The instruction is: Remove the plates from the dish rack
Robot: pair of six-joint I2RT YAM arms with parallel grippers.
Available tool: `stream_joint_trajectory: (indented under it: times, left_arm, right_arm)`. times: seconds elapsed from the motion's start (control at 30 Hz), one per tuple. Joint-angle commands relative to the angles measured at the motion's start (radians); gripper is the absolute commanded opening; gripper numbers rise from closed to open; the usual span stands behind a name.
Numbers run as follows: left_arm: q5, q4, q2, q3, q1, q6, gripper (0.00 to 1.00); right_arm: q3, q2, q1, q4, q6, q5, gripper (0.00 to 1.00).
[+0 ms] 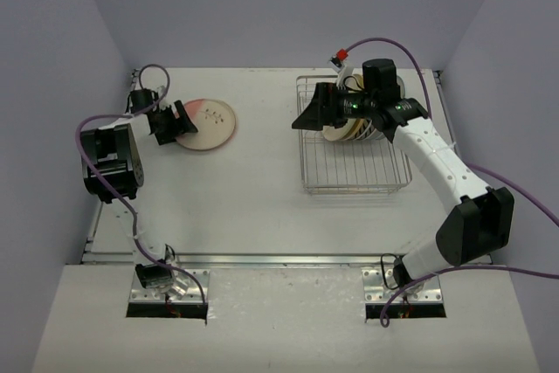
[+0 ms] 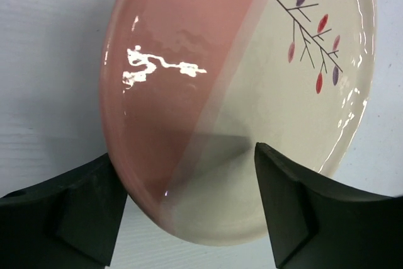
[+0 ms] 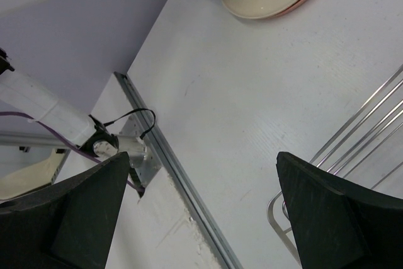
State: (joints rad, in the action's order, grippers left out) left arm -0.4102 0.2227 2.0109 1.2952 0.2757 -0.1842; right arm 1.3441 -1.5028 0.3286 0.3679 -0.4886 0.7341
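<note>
**One plate out, the others racked**

We count one dish rack (image 1: 349, 176), right of centre. The plates (image 1: 349, 131) standing at its far end overlap too much to count. One pink-and-cream plate (image 1: 210, 124) lies flat at upper left. The left gripper (image 1: 177, 122), elbow folded low, is spread at that plate's rim. The right gripper (image 1: 307, 109), arm stretched, gapes wide over the rack's left edge.

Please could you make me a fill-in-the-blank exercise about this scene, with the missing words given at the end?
1. The pink-and-cream plate lies flat on the ____.
2. The other plates stand on edge inside the dish ____.
3. The tool beside the flat plate belongs to the ____ arm.
4. The jaws of the right tool stand ____.
Missing words: table; rack; left; open.
</note>
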Motion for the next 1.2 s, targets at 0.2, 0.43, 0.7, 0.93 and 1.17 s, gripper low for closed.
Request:
stream_joint_trajectory:
  times: [0.2, 0.43, 0.7, 0.93, 1.17]
  left_arm:
    - [0.075, 0.009, -0.036, 0.078, -0.056, 0.066, 0.88]
    - [0.169, 0.017, -0.126, 0.057, -0.056, 0.081, 0.90]
    - [0.103, 0.003, -0.403, 0.033, -0.062, 0.161, 0.90]
    - [0.107, -0.004, -0.650, -0.062, -0.076, 0.240, 0.91]
    - [0.113, 0.005, -0.796, -0.149, -0.078, 0.269, 0.93]
  right_arm:
    - [-0.003, 0.005, -0.004, -0.016, 0.032, -0.005, 0.99]
    - [0.027, 0.026, -0.005, 0.041, 0.081, -0.270, 0.98]
    - [0.030, 0.075, -0.003, 0.074, 0.175, -0.804, 0.86]
    - [0.060, 0.027, -0.004, 0.088, 0.140, -1.118, 0.74]
    - [0.147, -0.079, -0.003, 0.124, 0.115, -1.160, 0.60]
